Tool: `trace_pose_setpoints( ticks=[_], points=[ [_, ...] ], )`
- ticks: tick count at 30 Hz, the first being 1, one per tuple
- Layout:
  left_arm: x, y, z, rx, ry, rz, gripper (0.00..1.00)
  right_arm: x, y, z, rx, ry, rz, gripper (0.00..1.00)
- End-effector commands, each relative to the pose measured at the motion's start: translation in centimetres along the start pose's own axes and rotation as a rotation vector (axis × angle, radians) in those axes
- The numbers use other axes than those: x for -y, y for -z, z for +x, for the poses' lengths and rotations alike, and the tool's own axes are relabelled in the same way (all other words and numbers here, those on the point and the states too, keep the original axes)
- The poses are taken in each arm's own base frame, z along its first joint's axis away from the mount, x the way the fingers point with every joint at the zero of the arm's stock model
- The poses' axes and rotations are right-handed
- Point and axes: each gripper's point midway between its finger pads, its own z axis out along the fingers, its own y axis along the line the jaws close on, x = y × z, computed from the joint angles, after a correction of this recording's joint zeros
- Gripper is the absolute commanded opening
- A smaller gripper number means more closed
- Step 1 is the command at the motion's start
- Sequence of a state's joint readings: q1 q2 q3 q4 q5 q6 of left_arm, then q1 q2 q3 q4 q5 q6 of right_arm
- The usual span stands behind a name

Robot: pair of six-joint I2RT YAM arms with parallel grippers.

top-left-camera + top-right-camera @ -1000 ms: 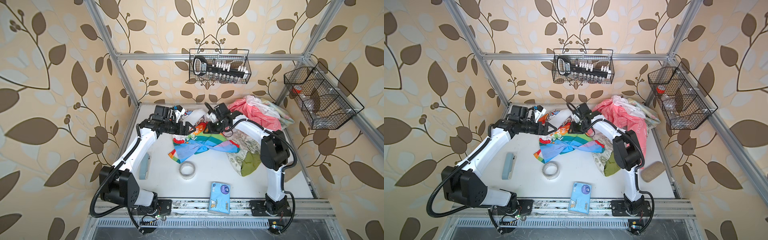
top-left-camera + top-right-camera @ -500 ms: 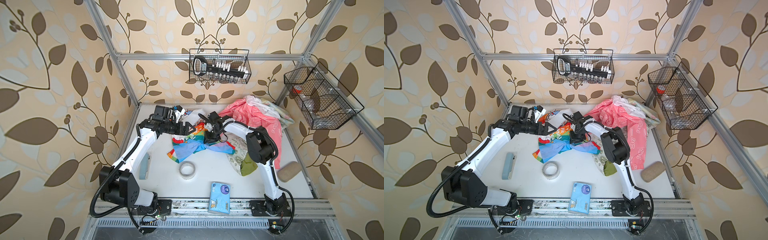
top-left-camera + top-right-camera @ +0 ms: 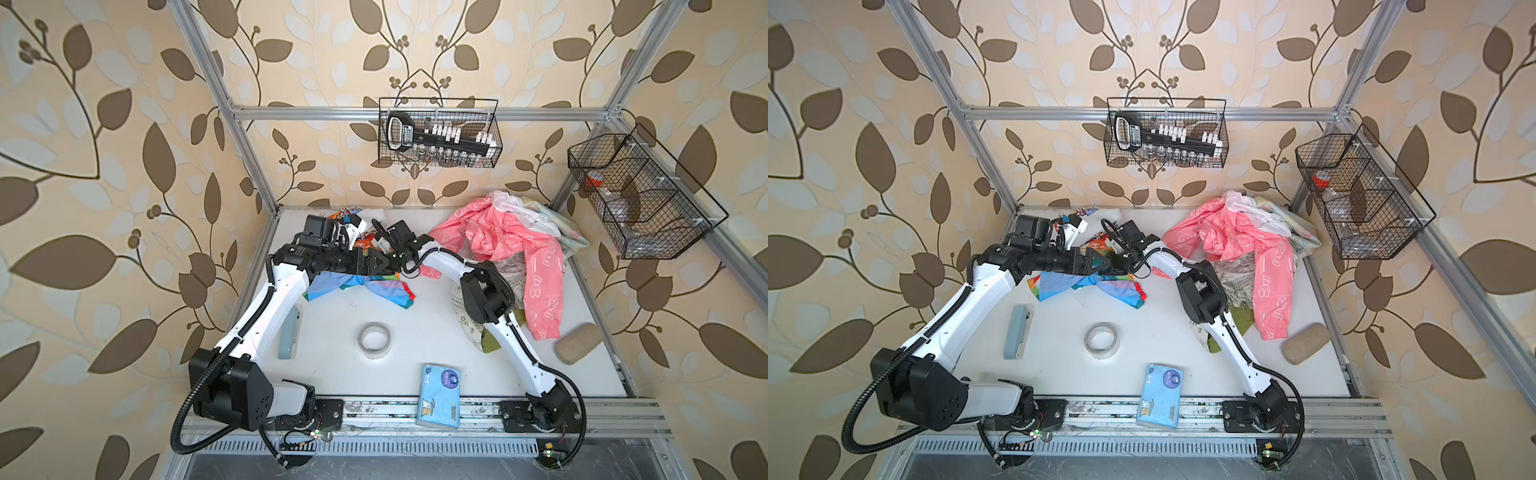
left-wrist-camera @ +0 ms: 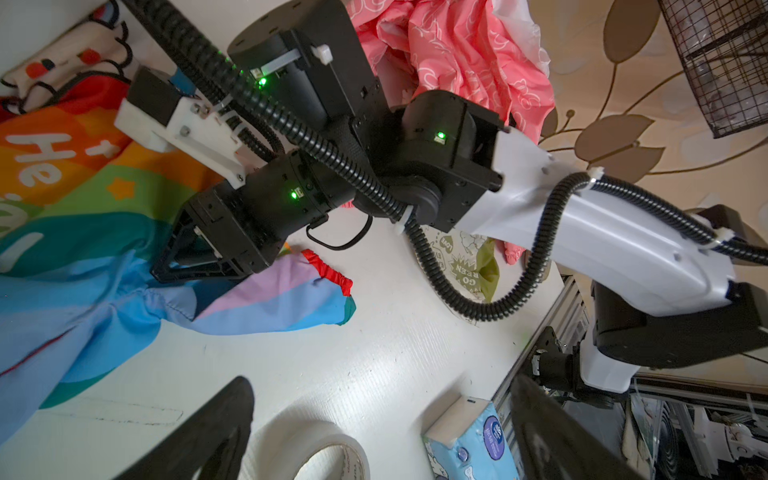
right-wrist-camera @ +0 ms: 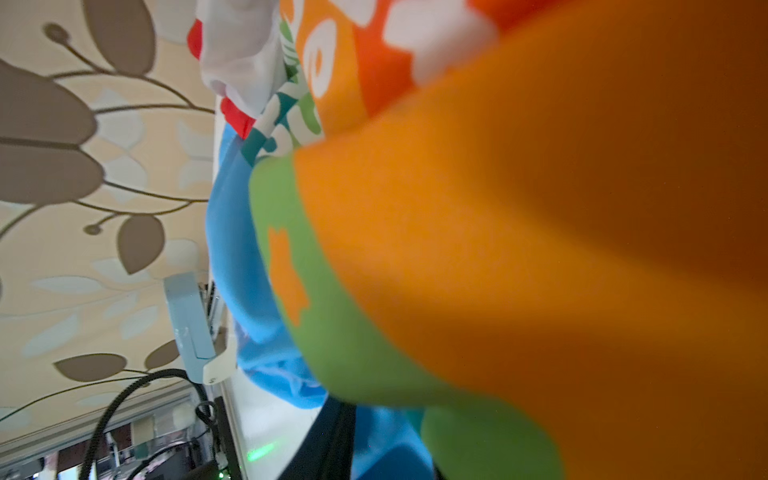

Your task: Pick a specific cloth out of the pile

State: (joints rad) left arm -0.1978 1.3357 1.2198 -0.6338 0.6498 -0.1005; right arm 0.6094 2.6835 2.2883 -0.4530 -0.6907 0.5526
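Bright, even light up here, only soft shadows on the white bench (image 3: 432, 316). Both top views bow at the edges. Right wrist view's swamped: the cloth (image 5: 540, 249) pressed close, all orange blur.

Your two top cameras sit side by side, high above the tape roll (image 3: 375, 339). They look down at it and toward the back wall (image 3: 332, 174). Both top views share almost everything: the whole table (image 3: 1059, 374) around the tape roll.

Your left wrist camera sits well above the table, behind the tape roll, with the roll at the edge of its picture. It looks across the table at the right arm (image 4: 602, 249).

Your right wrist camera is right up against the cloth (image 5: 498, 249), which fills most of its picture. Past it, this camera faces the side wall (image 5: 83, 249) and the blue-grey bar (image 5: 189, 324). The top views show that bar near the tape roll.
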Motion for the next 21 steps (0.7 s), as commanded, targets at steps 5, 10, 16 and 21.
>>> trace_pose_setpoints(
  ticks=[5, 10, 16, 21],
  points=[
    [0.5, 1.0, 0.5, 0.011, 0.002, -0.02, 0.96, 0.4, -5.0, 1.9, -0.042, -0.067, -0.142, 0.36],
    [0.7, 1.1, 0.1, 0.024, 0.002, -0.018, 0.96, -0.3, -4.7, 2.4, -0.06, -0.035, -0.151, 0.42],
    [1.3, 2.3, -0.7, 0.068, -0.03, -0.031, 0.96, -5.9, 1.3, -1.3, 0.088, 0.171, -0.111, 0.7],
    [2.1, 3.7, -1.7, 0.123, -0.076, -0.048, 0.99, -11.7, 8.3, -3.7, 0.219, 0.275, -0.108, 0.99]
  ],
)
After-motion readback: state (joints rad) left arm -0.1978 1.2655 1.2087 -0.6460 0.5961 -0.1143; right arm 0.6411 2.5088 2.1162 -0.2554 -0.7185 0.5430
